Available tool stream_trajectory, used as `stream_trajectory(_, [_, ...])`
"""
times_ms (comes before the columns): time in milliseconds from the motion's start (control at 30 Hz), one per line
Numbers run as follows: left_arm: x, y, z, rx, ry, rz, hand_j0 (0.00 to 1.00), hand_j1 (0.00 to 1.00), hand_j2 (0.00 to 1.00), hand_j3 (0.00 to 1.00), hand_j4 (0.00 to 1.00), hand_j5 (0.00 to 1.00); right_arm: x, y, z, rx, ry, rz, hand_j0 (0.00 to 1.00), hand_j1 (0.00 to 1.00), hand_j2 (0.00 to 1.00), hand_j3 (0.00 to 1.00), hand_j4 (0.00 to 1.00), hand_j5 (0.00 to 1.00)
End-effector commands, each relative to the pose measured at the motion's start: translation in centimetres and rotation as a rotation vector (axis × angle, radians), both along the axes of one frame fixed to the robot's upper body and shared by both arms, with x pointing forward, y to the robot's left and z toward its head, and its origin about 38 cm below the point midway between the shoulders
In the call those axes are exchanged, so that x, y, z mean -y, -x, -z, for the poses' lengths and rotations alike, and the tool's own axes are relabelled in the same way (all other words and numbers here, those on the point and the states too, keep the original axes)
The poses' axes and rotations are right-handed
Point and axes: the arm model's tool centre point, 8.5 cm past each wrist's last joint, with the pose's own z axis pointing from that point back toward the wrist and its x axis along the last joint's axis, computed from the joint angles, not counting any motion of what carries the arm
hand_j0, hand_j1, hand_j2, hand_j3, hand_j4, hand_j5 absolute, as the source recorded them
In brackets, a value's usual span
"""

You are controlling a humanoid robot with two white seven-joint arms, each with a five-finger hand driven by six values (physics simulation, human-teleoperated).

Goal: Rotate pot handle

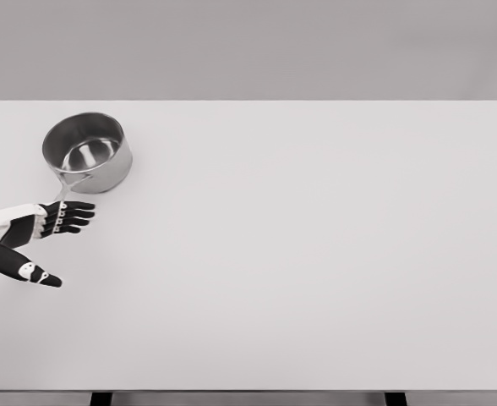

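Note:
A shiny steel pot [88,152] stands upright on the white table [299,254] at the far left. Its thin metal handle [63,193] points toward the near left and runs down behind my left hand [57,233]. That hand comes in from the left edge with its fingers [73,216] stretched out flat to the right and its thumb [39,275] spread below. The handle's end lies against or just behind the fingers; I cannot tell whether they touch. Nothing is grasped. The right arm does not show.
The table's far edge runs just behind the pot, and its left edge is close beside pot and hand. Two dark table legs [101,398] show under the near edge.

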Motion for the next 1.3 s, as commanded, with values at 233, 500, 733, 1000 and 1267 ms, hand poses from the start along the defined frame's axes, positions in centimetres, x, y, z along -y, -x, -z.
stream_trajectory(233, [-1.9,-0.3,0.1,-0.005,-0.046,-0.042,1.00,1.00,1.00,1.00,1.00,1.00,0.0,0.0,0.0,-0.001,-0.001,-0.001,1.00,1.00,1.00,1.00,1.00,1.00])
stream_trajectory(500, [-2.9,-0.8,-1.1,0.039,-0.096,-0.057,1.00,1.00,1.00,1.00,1.00,1.00,0.0,0.0,0.0,0.000,-0.001,0.000,1.00,1.00,1.00,1.00,1.00,1.00])
stream_trajectory(733, [-3.9,-1.1,-1.2,0.057,-0.141,-0.074,1.00,1.00,1.00,1.00,1.00,1.00,0.0,0.0,0.0,0.000,-0.001,0.000,1.00,1.00,1.00,1.00,1.00,1.00])
stream_trajectory(1000, [-5.6,-1.4,-1.0,0.059,-0.203,-0.105,1.00,1.00,1.00,1.00,1.00,1.00,0.0,0.0,0.0,0.000,0.001,0.000,1.00,1.00,1.00,1.00,1.00,1.00])
stream_trajectory(1267, [-7.1,-1.6,-1.1,0.071,-0.249,-0.141,1.00,1.00,1.00,1.00,1.00,1.00,0.0,0.0,0.0,0.000,-0.001,-0.001,1.00,1.00,1.00,1.00,1.00,1.00])
